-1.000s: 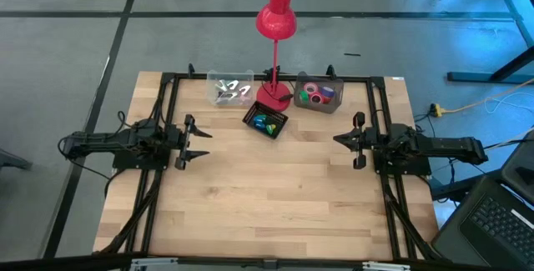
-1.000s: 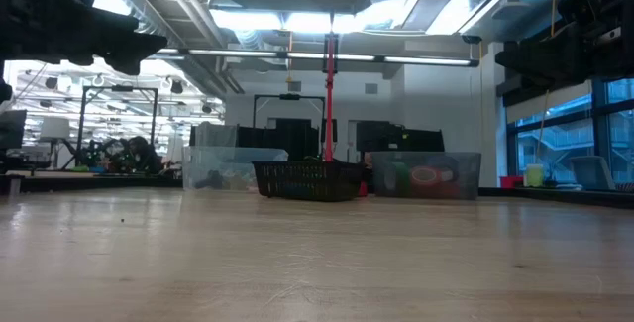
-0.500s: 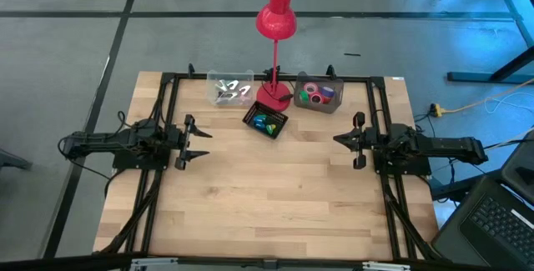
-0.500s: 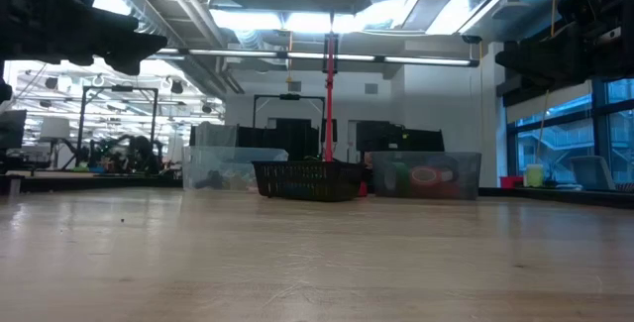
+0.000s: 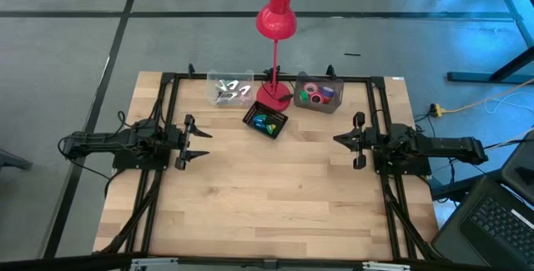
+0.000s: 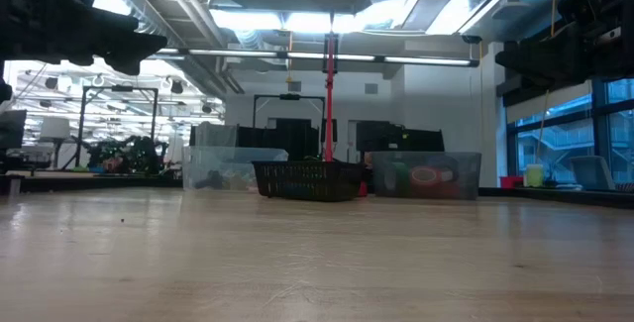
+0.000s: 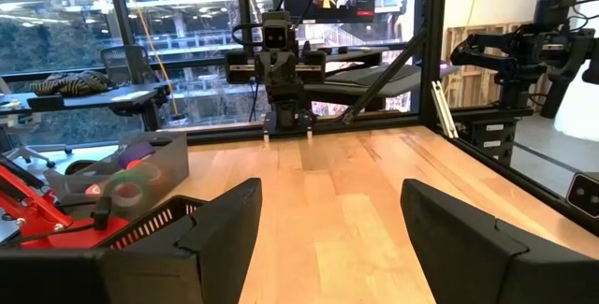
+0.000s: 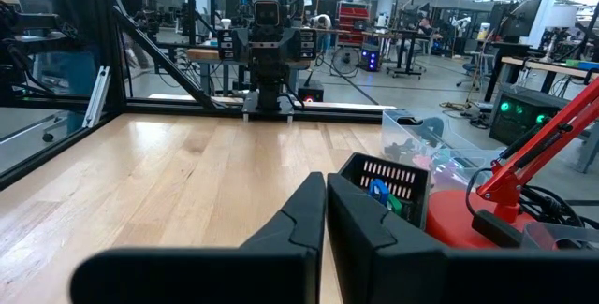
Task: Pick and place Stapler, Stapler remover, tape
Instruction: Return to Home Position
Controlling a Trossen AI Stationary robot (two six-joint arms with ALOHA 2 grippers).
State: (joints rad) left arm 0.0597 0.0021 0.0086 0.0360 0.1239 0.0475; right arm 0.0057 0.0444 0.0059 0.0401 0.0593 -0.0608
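Observation:
The tape rolls (image 5: 317, 94), red, green and purple-blue rings, lie in a grey bin (image 5: 334, 104) at the table's far edge, right of the red lamp's base (image 5: 274, 98). A clear bin (image 5: 229, 89) left of the base holds silvery-white pieces. A black basket (image 5: 266, 122) in front of the base holds small green and blue pieces. My left gripper (image 5: 198, 143) hovers open over the table's left side, far from all three. My right gripper (image 5: 336, 139) hovers shut over the right side. In the wrist views, the left fingers (image 7: 328, 238) stand wide apart and the right fingers (image 8: 325, 215) are closed together.
The red desk lamp (image 5: 276, 21) rises on a thin pole (image 6: 328, 94) among the three containers and leans over the far edge. Black frame rails (image 5: 167, 104) run along the left, right and far sides. Bare wood (image 5: 275, 188) fills the middle and the near half.

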